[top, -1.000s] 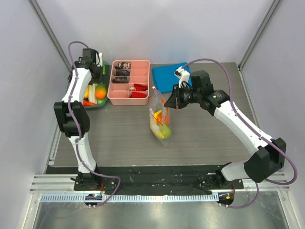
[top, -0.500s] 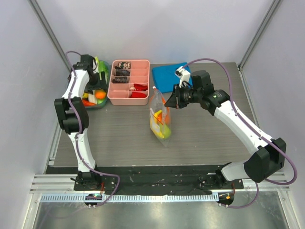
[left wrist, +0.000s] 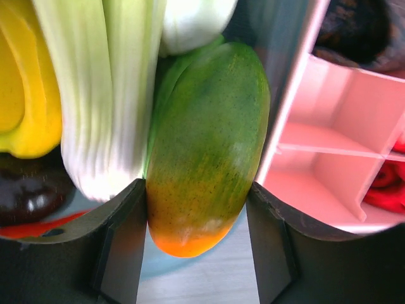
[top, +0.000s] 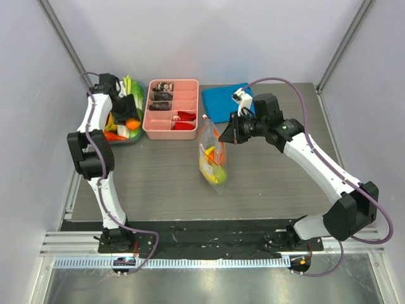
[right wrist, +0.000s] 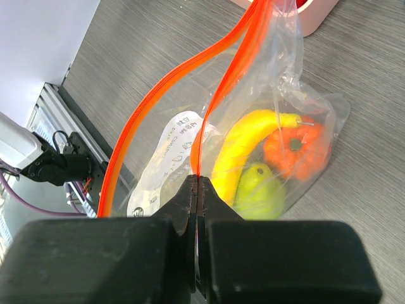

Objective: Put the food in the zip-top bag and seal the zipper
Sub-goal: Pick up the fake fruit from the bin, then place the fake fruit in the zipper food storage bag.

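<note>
My left gripper [top: 124,113] is down in the teal bowl [top: 134,140] of food at the far left. In the left wrist view its fingers [left wrist: 120,240] press both sides of a green mango with an orange tip [left wrist: 205,139], which lies beside pale leafy stalks [left wrist: 107,95] and a yellow piece [left wrist: 22,88]. The clear zip-top bag [top: 214,161] stands mid-table. My right gripper [right wrist: 198,180] is shut on one side of its orange-red zipper [right wrist: 224,88] and holds the mouth open. A banana [right wrist: 247,152], a green pear [right wrist: 259,193] and an orange fruit [right wrist: 294,149] lie inside.
A pink compartment tray [top: 171,107] sits right beside the bowl, its wall [left wrist: 288,101] close to my left gripper's right finger. A folded blue cloth [top: 221,100] lies behind the bag. A dark purple item [left wrist: 25,190] rests low in the bowl.
My left arm has swung left and down into the bowl, and its jaws have narrowed onto the mango. The right arm and the bag have stayed still.
</note>
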